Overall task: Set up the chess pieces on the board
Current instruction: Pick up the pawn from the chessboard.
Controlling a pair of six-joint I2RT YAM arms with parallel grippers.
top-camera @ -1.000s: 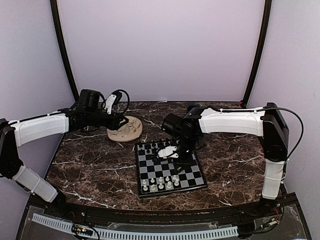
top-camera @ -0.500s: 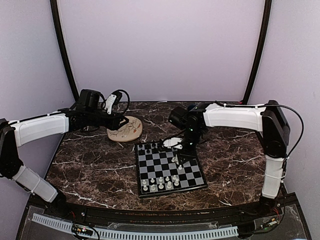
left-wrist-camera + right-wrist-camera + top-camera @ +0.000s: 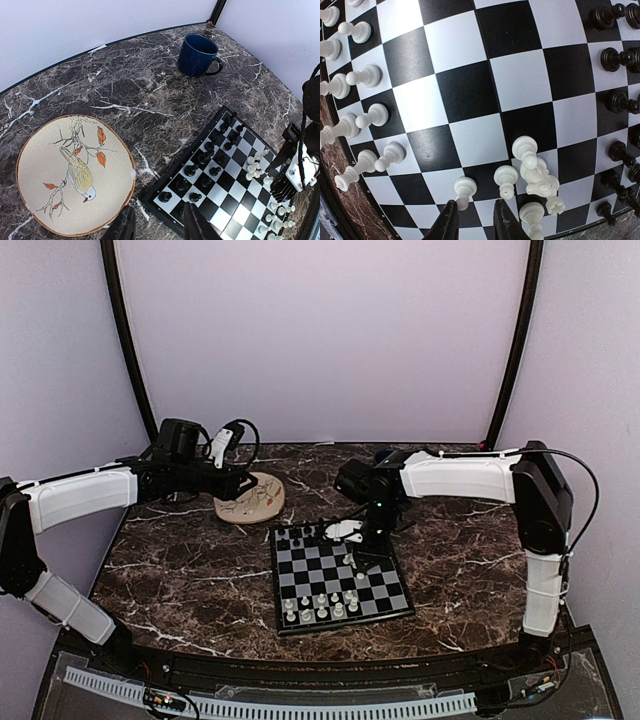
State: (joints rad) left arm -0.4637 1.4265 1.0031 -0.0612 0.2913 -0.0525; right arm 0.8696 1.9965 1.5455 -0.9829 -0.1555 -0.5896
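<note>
The left claw (image 3: 157, 225) is hovering near the bird-painted plate (image 3: 30, 165), fingers apart and empty. Right of it the board (image 3: 385, 592) is lying on the desk (image 3: 200, 570), black chess pieces (image 3: 190, 170) on far rows, white ones nearer. The right claw (image 3: 474, 220) is hanging over the board's right side, narrowly apart, gripping nothing.

Bird-painted beige plate (image 3: 40, 160) on dark marble table (image 3: 150, 95); navy mug (image 3: 197, 54) upright, well apart.

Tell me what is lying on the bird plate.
Nothing lies on the plate: only its painted bird, branch and leaves show. One finger of the left gripper covers a sliver of its near rim; that spot cannot be checked.
</note>
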